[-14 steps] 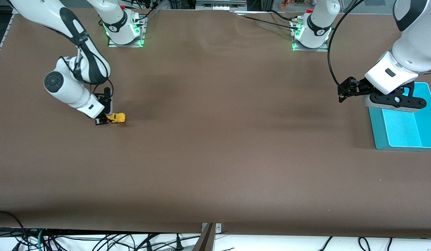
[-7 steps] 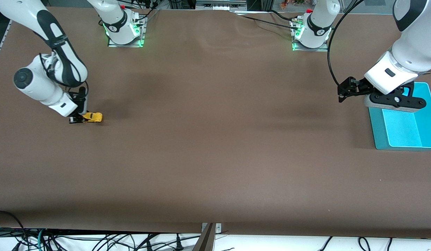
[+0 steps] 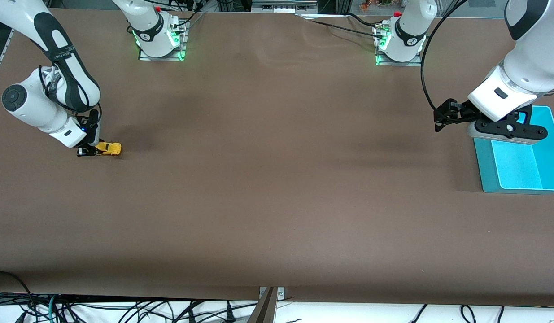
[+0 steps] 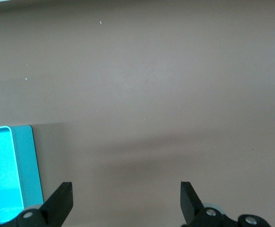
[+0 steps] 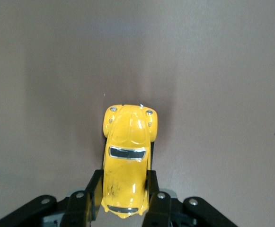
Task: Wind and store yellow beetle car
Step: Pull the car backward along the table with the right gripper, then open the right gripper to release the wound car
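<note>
The yellow beetle car (image 3: 109, 148) rests on the brown table at the right arm's end. My right gripper (image 3: 89, 150) is shut on its rear half, low at the table. In the right wrist view the car (image 5: 127, 156) sits between the two black fingers (image 5: 152, 189), nose pointing away from the wrist. My left gripper (image 3: 442, 117) is open and empty, held above the table beside the teal tray (image 3: 483, 166). In the left wrist view its fingers (image 4: 60, 202) stand wide apart over bare table, and the tray's corner (image 4: 26, 165) shows.
The teal tray lies at the left arm's end of the table. Both arm bases (image 3: 158, 38) stand along the table's edge farthest from the front camera. Cables hang below the table's near edge (image 3: 124, 309).
My right gripper has dragged the car along the table toward the right arm's end, slower in the last half second. The left arm has not moved.
</note>
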### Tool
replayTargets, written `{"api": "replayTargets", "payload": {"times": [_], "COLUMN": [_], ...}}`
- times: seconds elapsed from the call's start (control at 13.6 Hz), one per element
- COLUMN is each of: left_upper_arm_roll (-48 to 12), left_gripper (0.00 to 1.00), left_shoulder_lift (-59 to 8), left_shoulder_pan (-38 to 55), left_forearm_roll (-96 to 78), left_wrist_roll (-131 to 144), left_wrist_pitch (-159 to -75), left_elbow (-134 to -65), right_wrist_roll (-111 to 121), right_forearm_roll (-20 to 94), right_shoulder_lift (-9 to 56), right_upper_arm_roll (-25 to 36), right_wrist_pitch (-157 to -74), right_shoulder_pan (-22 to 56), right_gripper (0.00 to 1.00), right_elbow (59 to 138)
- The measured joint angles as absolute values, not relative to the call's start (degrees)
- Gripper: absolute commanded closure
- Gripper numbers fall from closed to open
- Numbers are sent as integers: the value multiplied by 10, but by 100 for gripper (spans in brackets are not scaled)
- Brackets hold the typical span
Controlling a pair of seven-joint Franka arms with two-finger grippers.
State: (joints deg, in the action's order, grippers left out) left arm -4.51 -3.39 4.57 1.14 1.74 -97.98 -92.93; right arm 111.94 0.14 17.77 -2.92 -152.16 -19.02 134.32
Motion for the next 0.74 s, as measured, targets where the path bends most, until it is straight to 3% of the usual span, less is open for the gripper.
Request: {"api": "replayTargets", "payload": {"times": [0.07,0.15,0.22,0.74], "left_upper_arm_roll": [-45,-45,-45,-45], "left_gripper": [0,0,0,0], "left_shoulder_lift": [-34,-34,-34,-34], "left_shoulder_pan": [46,46,46,46], "left_forearm_roll": [11,11,11,11], "left_wrist_roll": [17,17,17,17], "left_wrist_pitch": [-980,-980,-980,-980], "left_elbow": [-929,-929,-929,-929], "right_wrist_roll": [1119,1119,1119,1075], "right_forearm_roll": [1,1,1,2], "right_shoulder_lift": [180,184,187,184], "right_upper_arm_roll": [-33,-36,-39,-54], "right_wrist_pitch": [-1513,-1506,-1496,-1327], "right_shoulder_pan": [-190,-190,-190,-190], "right_gripper": [47,12,0,0], "right_elbow": [1338,1330,1320,1191]}}
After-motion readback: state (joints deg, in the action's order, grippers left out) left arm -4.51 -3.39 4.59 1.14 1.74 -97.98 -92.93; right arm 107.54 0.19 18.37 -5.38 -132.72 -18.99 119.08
